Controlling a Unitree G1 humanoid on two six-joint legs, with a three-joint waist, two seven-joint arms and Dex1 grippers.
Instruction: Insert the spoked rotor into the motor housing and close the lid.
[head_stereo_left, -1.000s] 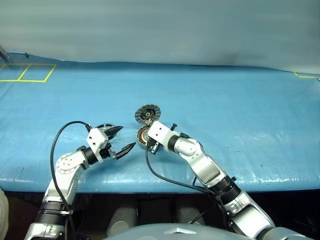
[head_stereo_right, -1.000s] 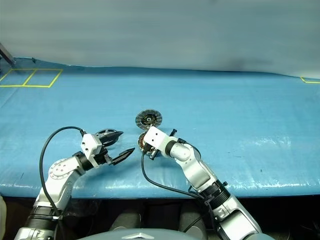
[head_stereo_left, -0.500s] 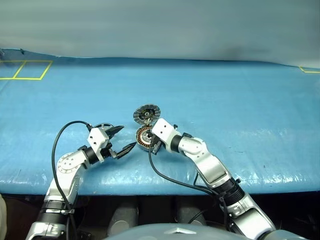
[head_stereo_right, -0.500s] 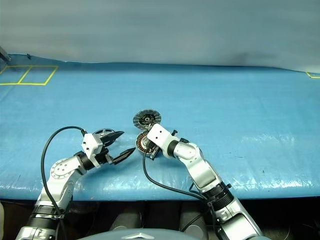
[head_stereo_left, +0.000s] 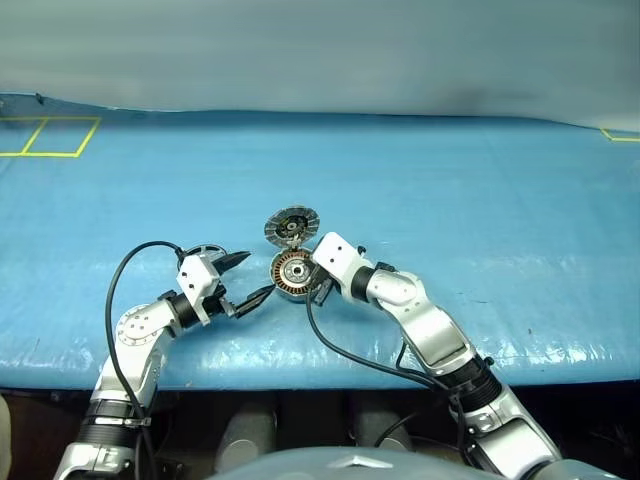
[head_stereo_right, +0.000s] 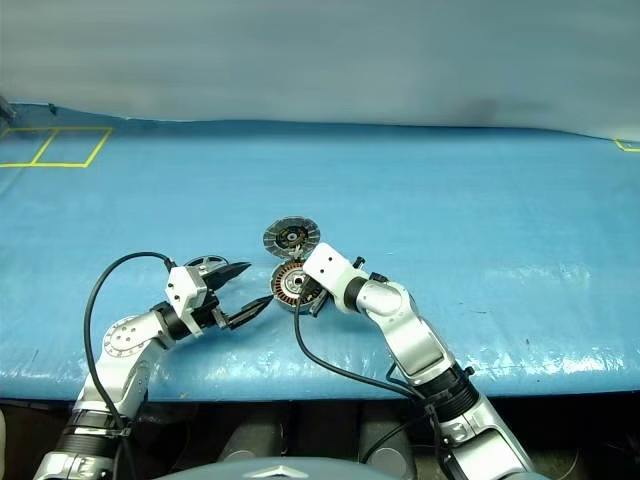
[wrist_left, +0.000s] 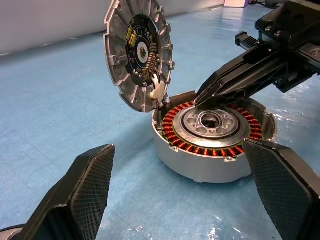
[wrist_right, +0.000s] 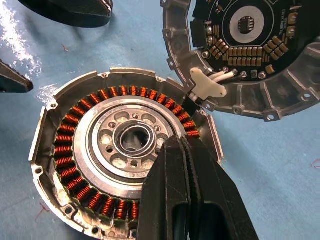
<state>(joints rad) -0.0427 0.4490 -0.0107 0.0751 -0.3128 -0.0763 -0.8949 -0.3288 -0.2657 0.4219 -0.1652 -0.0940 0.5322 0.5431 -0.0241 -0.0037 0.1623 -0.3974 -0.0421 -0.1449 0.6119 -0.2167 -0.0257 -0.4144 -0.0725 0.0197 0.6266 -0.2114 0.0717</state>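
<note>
**Rotor not yet in: housing open, both pincers empty**

The right pincer (wrist_left: 207, 97) is fully shut with nothing between its fingers; its joined tips hang over the inner edge of the copper windings of the motor housing (wrist_right: 120, 155), at or just above the grey centre, contact uncertain. The left pincer (head_stereo_left: 246, 278) stands spread wide and empty, just beside the housing on its left, pointing toward it. The housing sits on the blue desk (head_stereo_left: 450, 200), its bay showing windings and bare hub. The lid (wrist_left: 140, 52) stands tilted up, joined at the housing's far edge, its inner face showing. The spoked rotor (head_stereo_left: 204, 253) lies on the desk just behind the left pincer.

By my reading the insertion step is barely begun. Next, the left pincer should likely reach back for the rotor, while the right clears the bay.
</note>
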